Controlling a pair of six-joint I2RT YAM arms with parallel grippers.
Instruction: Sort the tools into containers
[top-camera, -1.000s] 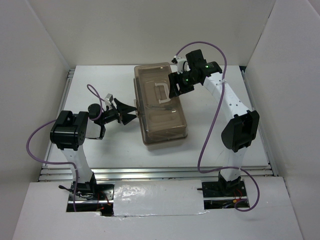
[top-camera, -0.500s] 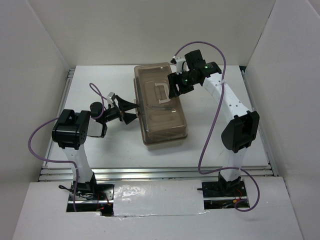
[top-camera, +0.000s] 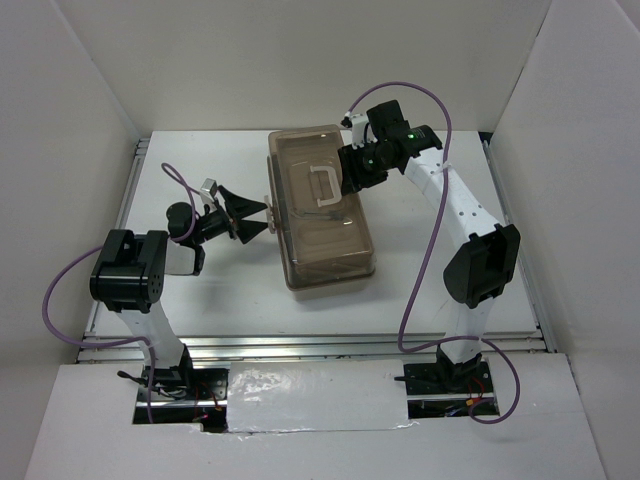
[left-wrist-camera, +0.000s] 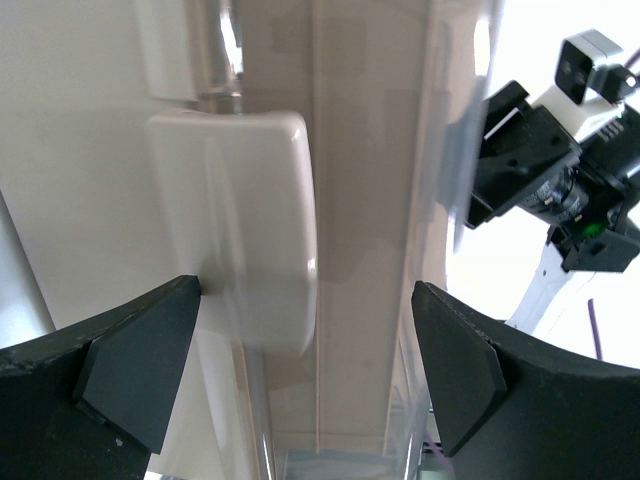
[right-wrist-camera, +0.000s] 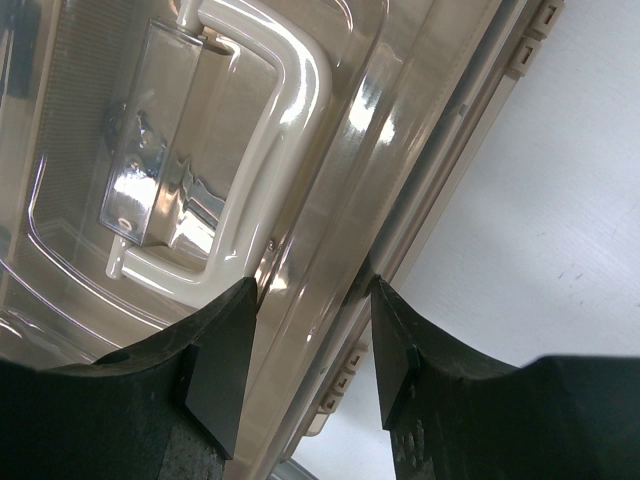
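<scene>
Bright, even overhead light leaves only faint shadows on the table (top-camera: 200, 290). In the right wrist view, glare streaks the translucent lid (right-wrist-camera: 80, 150) between 9 and 12 o'clock. The left wrist view is soft, blown white at 1 o'clock.

The closed toolbox (top-camera: 335, 281) fills the middle of the bench (top-camera: 300, 308), and its brown lid (top-camera: 325, 238) shuts off every compartment from above. The left pincer (top-camera: 264, 216) crowds its left side, jaws wide about the beige latch (left-wrist-camera: 250, 220), while the right pincer (top-camera: 351, 178) straddles the lid's far right edge. Bare bench lies near the box, at far left and along the right, hemmed in by white walls (top-camera: 60, 150).
</scene>
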